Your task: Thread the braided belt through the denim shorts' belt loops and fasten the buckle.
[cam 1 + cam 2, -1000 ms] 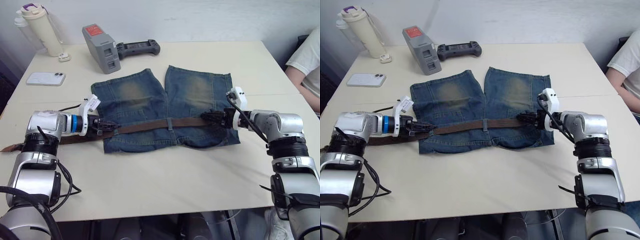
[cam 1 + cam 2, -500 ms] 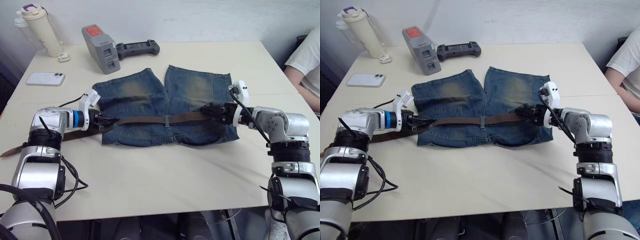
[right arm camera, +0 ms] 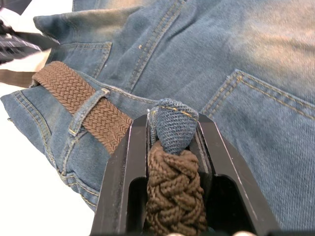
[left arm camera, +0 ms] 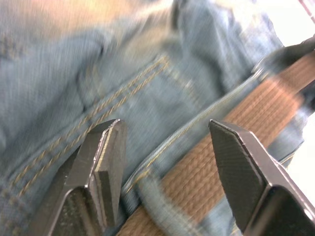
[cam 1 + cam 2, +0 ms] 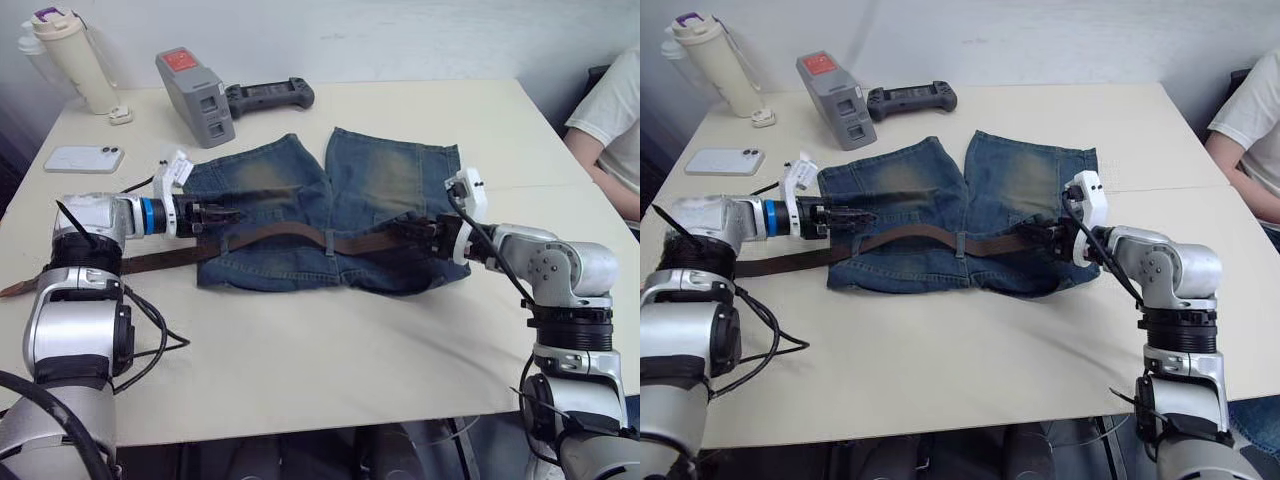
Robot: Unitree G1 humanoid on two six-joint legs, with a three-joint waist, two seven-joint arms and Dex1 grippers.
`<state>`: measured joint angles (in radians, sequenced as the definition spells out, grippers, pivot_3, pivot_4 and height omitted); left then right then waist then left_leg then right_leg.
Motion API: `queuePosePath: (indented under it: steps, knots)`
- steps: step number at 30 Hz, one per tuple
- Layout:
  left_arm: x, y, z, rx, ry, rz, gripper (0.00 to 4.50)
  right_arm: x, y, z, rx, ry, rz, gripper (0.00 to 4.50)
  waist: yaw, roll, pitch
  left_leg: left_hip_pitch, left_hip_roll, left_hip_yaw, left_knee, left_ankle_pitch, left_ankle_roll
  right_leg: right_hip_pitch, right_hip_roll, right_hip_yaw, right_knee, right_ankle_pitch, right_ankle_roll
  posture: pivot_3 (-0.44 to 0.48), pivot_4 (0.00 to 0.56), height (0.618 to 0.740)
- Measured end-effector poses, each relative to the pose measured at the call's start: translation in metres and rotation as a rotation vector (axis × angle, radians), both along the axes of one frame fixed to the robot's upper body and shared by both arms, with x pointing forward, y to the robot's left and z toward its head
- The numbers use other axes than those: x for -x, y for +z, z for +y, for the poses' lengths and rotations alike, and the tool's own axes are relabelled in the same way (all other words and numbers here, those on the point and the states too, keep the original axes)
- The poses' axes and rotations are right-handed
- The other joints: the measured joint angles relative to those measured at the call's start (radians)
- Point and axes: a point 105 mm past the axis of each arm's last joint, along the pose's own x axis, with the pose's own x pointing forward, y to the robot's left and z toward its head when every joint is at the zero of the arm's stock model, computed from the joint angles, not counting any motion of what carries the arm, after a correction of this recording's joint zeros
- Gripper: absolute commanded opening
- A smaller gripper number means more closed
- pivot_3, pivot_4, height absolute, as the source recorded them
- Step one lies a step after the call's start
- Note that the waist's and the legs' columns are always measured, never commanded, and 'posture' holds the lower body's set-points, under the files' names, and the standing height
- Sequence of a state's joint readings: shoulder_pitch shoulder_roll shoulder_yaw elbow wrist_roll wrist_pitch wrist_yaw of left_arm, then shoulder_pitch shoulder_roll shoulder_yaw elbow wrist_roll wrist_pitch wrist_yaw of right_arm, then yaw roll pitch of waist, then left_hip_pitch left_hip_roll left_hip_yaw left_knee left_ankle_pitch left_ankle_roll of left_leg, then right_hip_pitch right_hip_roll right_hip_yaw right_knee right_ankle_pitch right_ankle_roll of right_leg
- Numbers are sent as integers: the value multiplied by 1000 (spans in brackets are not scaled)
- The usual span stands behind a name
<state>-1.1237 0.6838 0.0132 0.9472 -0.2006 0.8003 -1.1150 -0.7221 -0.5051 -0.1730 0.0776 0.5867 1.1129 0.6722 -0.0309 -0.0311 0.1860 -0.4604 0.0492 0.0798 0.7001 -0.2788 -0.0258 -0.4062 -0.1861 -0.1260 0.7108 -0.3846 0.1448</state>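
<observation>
The denim shorts [image 5: 330, 190] lie flat mid-table, waistband toward me. The braided belt [image 5: 270, 236] runs along the waistband under a belt loop [image 5: 327, 240], and its brown tail [image 5: 90, 268] trails left across the table. My left gripper [image 5: 222, 213] hovers open at the shorts' left waist corner, its fingers [image 4: 106, 162] spread over denim and belt [image 4: 216, 162], gripping nothing. My right gripper [image 3: 173, 118] is shut on the braided belt [image 3: 173, 196] together with a fold of denim at the right side of the waist. Another belt loop [image 3: 86, 112] crosses the belt there. The buckle is hidden.
At the back left stand a cream bottle [image 5: 72, 60], a phone [image 5: 83, 158], a grey device [image 5: 195, 97] and a black controller [image 5: 268, 95]. A person's arm in a white sleeve [image 5: 610, 110] shows at the table's right edge.
My left gripper has opened, let go of the belt and risen slightly toward the shorts' corner. The belt now bows along the waistband. The right gripper keeps its hold.
</observation>
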Motion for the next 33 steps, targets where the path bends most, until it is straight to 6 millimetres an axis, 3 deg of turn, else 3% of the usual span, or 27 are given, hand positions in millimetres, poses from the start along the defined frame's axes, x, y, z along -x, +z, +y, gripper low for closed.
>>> queuePosePath:
  steps: [5, 10, 13, 16, 23, 31, 33]
  knots:
    - [10, -18, 2, -13, -7, 107, 3024, 5, 2, -4, -10, 12, -13, 413, 1, 0, 0, -1, 0, 1, 0, 0, 0, -4, 0, 0, 2, 0, 0, 0, 150, 664]
    - [16, -15, 15, -36, 7, 117, 3024, 31, 20, -3, -55, 162, -150, 413, 4, 0, 0, -3, 0, 1, 0, 0, 0, -4, 0, 0, 2, 0, 0, 0, 150, 664]
    - [17, -13, 14, -34, 0, 119, 3024, 48, 39, 6, -93, 262, -230, 413, 4, 0, 0, -2, 0, 1, 1, 0, 0, -4, 0, 0, 2, 0, 0, 0, 150, 664]
    - [19, -12, 12, -17, -12, 131, 3024, 55, 42, 8, -89, 292, -270, 413, 4, 0, 0, -2, 0, 1, 1, 0, 0, -4, 0, 0, 2, 0, 0, 0, 150, 664]
    - [25, -6, 7, 21, -60, 135, 3024, 58, 41, 11, -88, 307, -302, 413, 3, 0, 0, -2, 1, 1, 1, 0, 0, -4, 0, 0, 2, 0, 0, 0, 150, 664]
    - [35, -12, 18, 14, -71, 170, 3024, 56, 37, 12, -81, 301, -290, 413, 4, 0, 0, -2, 1, 1, 1, 0, 0, -4, 0, 0, 2, 0, 0, 0, 150, 664]
    - [37, -17, 18, 12, -70, 184, 2467, 54, 38, 11, -80, 291, -291, 413, 4, 0, 0, -2, 1, 1, 1, 0, 0, -4, 0, 0, 2, 0, 0, 0, 150, 664]
